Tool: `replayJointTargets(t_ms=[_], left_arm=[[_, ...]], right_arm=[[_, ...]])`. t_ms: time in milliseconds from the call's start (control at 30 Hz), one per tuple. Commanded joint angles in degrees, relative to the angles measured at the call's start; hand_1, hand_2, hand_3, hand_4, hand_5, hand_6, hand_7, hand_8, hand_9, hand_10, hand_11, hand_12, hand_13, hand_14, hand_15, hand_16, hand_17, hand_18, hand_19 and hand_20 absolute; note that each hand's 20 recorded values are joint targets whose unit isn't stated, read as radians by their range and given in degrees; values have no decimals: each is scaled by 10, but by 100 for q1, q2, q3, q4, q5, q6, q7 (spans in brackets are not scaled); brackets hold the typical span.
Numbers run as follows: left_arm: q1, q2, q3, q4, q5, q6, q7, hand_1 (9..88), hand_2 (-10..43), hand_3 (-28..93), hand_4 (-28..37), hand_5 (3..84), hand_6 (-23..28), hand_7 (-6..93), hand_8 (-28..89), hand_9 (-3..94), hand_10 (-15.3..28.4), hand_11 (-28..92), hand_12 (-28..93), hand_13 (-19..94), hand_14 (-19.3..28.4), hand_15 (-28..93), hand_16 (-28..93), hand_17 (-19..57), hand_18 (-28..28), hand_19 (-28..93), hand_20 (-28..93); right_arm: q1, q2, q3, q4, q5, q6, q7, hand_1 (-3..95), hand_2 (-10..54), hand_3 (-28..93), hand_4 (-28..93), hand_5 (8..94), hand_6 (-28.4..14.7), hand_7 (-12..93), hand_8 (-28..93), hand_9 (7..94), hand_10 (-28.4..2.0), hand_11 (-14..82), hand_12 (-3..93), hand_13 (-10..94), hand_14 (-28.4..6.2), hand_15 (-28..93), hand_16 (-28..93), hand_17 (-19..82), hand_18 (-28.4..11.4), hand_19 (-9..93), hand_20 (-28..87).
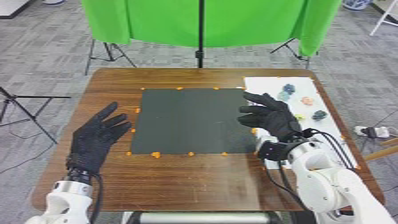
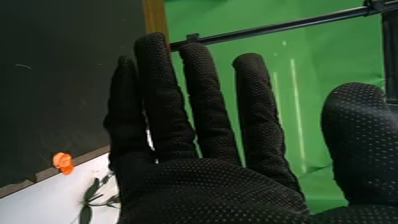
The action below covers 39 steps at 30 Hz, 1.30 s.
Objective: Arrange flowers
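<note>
- The dark board [image 1: 182, 120] lies flat on the brown wooden table [image 1: 182, 185], with small orange pieces [image 1: 155, 155] dotted along its edges.
- The left hand [image 1: 91, 142] is just beyond the board's left edge, over the wood; its fingers are loose and slightly spread, grasping nothing.
- The right hand [image 1: 277, 120] is at the board's right edge, partly over the white sheet [image 1: 262, 83]; its fingers are extended and apart, with nothing in them, as the right wrist view also shows.
- The white sheet lies along the board's right side.
- The flowers are all on that sheet, to the right of the board. A blue flower [image 1: 289, 88] is about level with the board's far edge, with a teal flower [image 1: 284, 96] right next to it.
- A pink flower [image 1: 307, 100] is a little nearer than those two, farther out from the board.
- A yellow flower [image 1: 299, 117] is about level with the board's middle, near the right hand, and a dark blue-green flower [image 1: 319, 115] is farther out from the board.
- In the right wrist view, a leafy stem [image 2: 91, 200] lies on the sheet near the board's edge.
- A green cloth [image 1: 160, 22] hangs behind the table, past the board's far edge.
</note>
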<state>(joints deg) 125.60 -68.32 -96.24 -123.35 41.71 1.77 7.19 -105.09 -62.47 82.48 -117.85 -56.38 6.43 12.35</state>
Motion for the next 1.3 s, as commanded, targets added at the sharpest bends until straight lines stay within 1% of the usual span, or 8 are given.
replayJointTargets(t_ms=[33, 233, 467, 667, 900, 1033, 1167, 1300], left_arm=[[45, 15, 44, 21, 33, 40, 11, 251, 59, 777, -227, 371, 82, 130, -98, 360, 208, 255, 114, 275, 283, 537, -88, -74, 284, 578, -35], [43, 0, 35, 11, 42, 23, -19, 249, 58, 778, -226, 369, 79, 127, -97, 352, 201, 237, 113, 270, 282, 524, -82, -76, 284, 573, -37], [85, 204, -133, -74, 25, 79, 65, 251, 59, 775, -227, 368, 78, 124, -96, 352, 203, 234, 115, 269, 280, 521, -78, -77, 284, 571, -35], [105, 338, -215, -144, 28, 134, 171, 251, 59, 777, -227, 368, 79, 124, -96, 353, 203, 233, 115, 267, 280, 520, -77, -77, 284, 570, -33], [169, 374, -234, -160, 1, 170, 228, 252, 59, 777, -226, 366, 78, 124, -95, 352, 202, 235, 117, 267, 280, 520, -76, -77, 284, 570, -32], [183, 386, -242, -163, -4, 168, 266, 253, 58, 778, -226, 365, 79, 124, -95, 353, 204, 235, 117, 267, 280, 520, -76, -77, 284, 570, -31], [188, 349, -250, -157, 8, 170, 220, 253, 58, 777, -226, 364, 78, 125, -95, 353, 203, 237, 118, 268, 281, 522, -76, -77, 284, 570, -31], [160, 320, -214, -146, 9, 153, 216, 254, 59, 777, -226, 364, 79, 125, -95, 353, 204, 239, 117, 268, 282, 525, -76, -78, 284, 570, -30]], right_arm=[[2, -68, 10, 9, -67, -49, -9, 175, 114, 764, -283, 489, 20, 176, -142, 549, -158, 177, 129, 480, -189, 357, 122, 162, -247, 590, 226], [33, -47, -18, -92, -168, 106, -17, 173, 113, 767, -283, 485, 20, 174, -142, 544, -159, 174, 129, 474, -190, 347, 122, 160, -247, 586, 223], [-61, 235, 114, -570, -1096, 479, 518, 170, 85, 784, -283, 451, 22, 178, -141, 522, -159, 180, 132, 469, -192, 370, 128, 144, -249, 601, 238], [-219, 751, 154, -1159, -2704, 945, 1766, 212, 50, 811, -277, 454, 10, 187, -142, 532, -167, 220, 137, 491, -181, 477, 114, 162, -240, 660, 259], [-779, 1005, 555, -1720, -4138, 492, 3318, 251, 25, 805, -250, 495, -58, 199, -143, 563, -194, 362, 145, 545, -164, 641, 77, 229, -227, 764, 262], [-651, 1330, 87, -1811, -5489, 347, 4494, 288, 0, 794, -245, 531, -87, 186, -135, 593, -199, 448, 160, 595, -153, 706, 85, 282, -231, 833, 259], [-431, 1347, -274, -1775, -6169, -737, 5104, 325, -20, 780, -232, 565, -93, 181, -126, 633, -206, 495, 163, 647, -151, 720, 90, 326, -252, 899, 199], [-192, 1293, -693, -1595, -6445, -1270, 5438, 349, -44, 761, -222, 594, -105, 170, -121, 652, -214, 504, 172, 673, -154, 721, 98, 353, -271, 926, 167]])
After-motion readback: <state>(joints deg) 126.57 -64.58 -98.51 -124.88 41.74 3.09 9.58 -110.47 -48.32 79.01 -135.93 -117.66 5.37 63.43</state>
